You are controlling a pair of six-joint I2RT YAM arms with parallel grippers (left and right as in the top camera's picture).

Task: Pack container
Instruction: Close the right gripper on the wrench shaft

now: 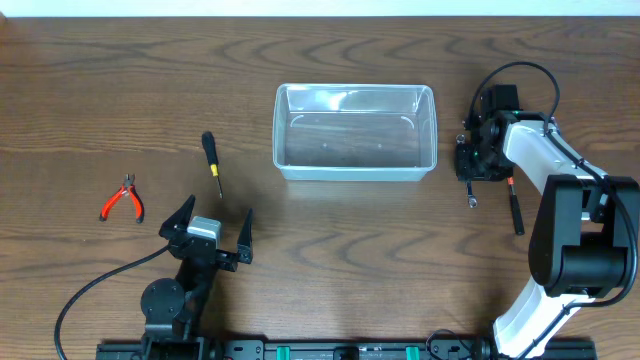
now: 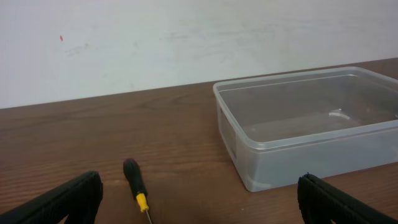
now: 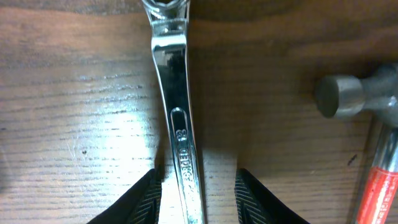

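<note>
Holds left gripper (image 1: 215, 216) raised and level, jaws spread wide. Stretches right arm (image 1: 535, 150) forward and points right gripper (image 3: 199, 198) straight down, jaws parted, not closed.

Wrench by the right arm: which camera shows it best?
The right wrist view. There the wrench fills the frame, its shiny handle lying between the open fingers of the right gripper. The overhead view shows only its two ends poking out above and below that gripper. The left wrist view does not show it.
</note>
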